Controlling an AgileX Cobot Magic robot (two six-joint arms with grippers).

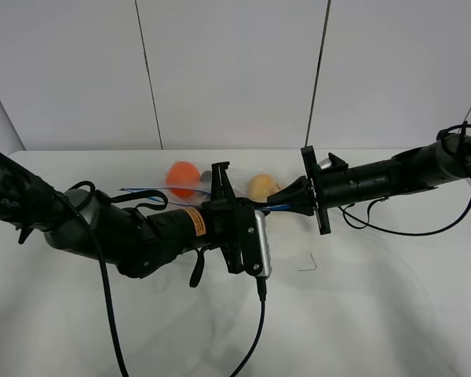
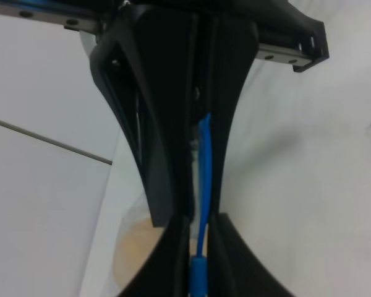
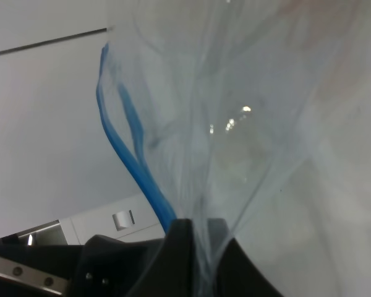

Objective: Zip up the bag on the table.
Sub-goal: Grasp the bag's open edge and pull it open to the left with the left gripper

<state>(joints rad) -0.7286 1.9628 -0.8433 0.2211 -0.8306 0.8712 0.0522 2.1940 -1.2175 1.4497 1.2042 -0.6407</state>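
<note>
The clear bag lies at the far middle of the white table, with an orange item and a yellow item inside; a dark greyish-purple item shows between them. Its blue zip strip runs along the near edge. My left gripper is shut on the strip near the bag's right end; the left wrist view shows the strip pinched between the fingers. My right gripper is shut on the bag's right end, holding the plastic and strip. The strip's two tracks stand apart at the far end.
Both arms hang low over the table and meet near its middle. A black cable trails from the left wrist toward the front edge. A small dark mark lies on the table. A grey panelled wall stands behind.
</note>
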